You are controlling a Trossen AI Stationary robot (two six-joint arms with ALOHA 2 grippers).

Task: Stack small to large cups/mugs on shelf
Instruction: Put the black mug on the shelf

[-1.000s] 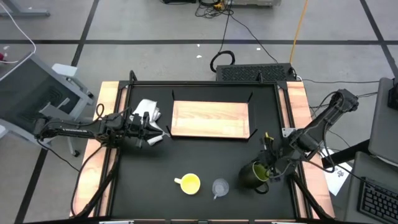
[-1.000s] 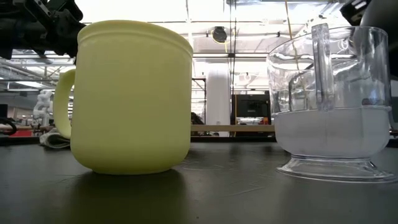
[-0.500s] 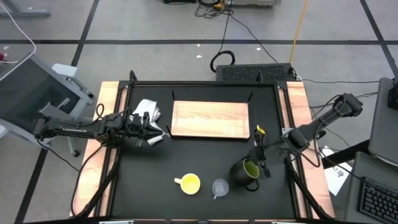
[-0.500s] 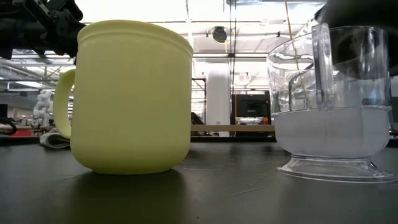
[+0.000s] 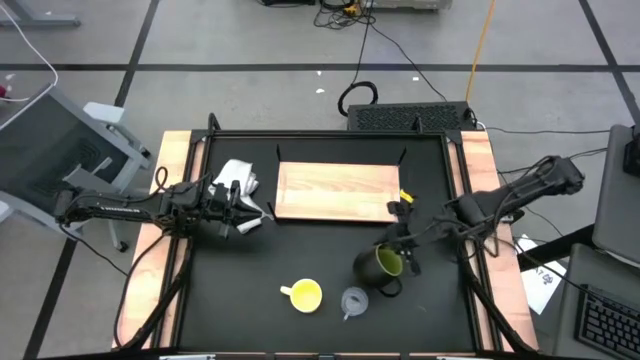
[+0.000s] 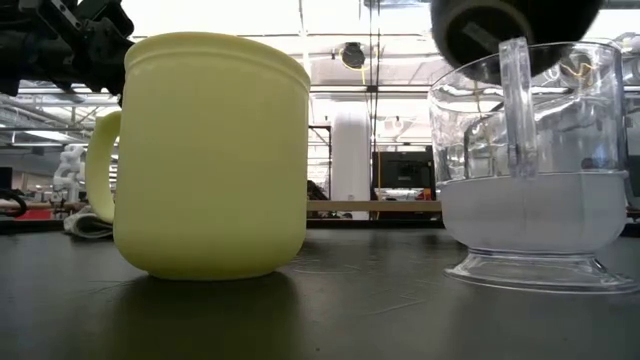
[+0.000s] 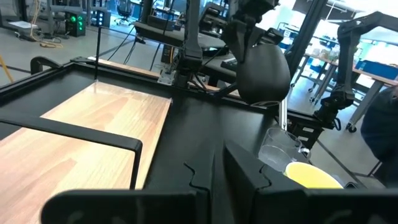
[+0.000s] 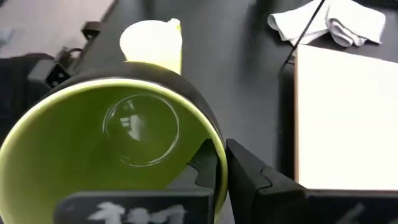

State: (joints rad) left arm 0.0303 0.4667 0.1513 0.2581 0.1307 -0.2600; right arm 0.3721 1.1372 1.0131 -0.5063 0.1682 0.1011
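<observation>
My right gripper (image 5: 398,262) is shut on the dark green mug (image 5: 378,265), held in the air right of the table's middle, near the shelf's right near corner. The mug's dark base shows high in the low view (image 6: 500,30). The yellow mug (image 5: 305,294) and the clear glass cup (image 5: 353,300) stand on their bases on the black tabletop near its near edge. The light-wood shelf (image 5: 338,190) lies flat at the far middle. My left gripper (image 5: 255,220) is shut and empty, left of the shelf. My right gripper pinches the green mug's rim wall (image 8: 219,155), one finger inside the mug (image 8: 205,163) and one outside (image 8: 252,177). The fingers come from the table's right, slanting down. The mug is lifted clear of the table, its mouth up and slightly tilted, its handle (image 5: 388,290) toward the near edge.
A white cloth (image 5: 238,180) lies at the far left beside the shelf, just beyond my left gripper. Thin black brackets (image 5: 404,212) stand at the shelf's corners. Bare black tabletop (image 5: 250,270) lies left of the yellow mug.
My right gripper has carried the green mug toward the table's left and slightly toward the far edge, closer to the shelf's right near corner. The mug is clear of the table and now hangs behind and above the glass cup in the low view.
</observation>
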